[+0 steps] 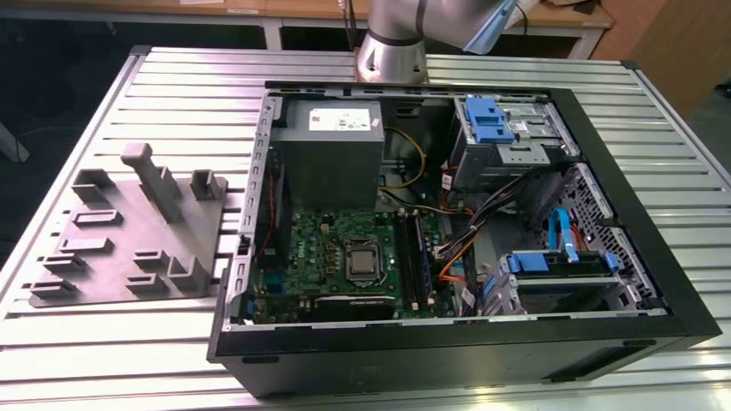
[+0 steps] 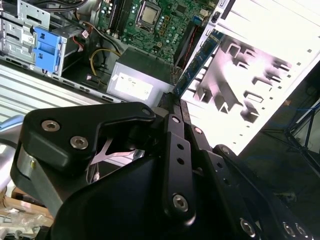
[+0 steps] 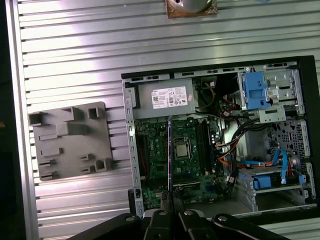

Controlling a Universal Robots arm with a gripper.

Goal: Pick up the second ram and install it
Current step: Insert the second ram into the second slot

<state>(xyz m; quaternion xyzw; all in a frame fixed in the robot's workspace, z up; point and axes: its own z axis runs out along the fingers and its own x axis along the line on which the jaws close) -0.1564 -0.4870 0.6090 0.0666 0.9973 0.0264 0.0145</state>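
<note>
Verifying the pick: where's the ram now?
The thin dark memory board is clamped in the gripper, high above the open computer case, seen against its green motherboard in the first wrist view.

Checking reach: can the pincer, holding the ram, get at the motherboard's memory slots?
Probably yes: the pincer grips the ram, the case stands open, memory slots uncovered, cables beside them.

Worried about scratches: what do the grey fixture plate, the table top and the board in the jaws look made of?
The fixture plate: apparently matt grey plastic, uniform and dull. The table top: bare metal, probably aluminium, with bright ribbed slats. The second ram, held in the jaws: bluish-green circuit laminate, thin as a card.
</note>
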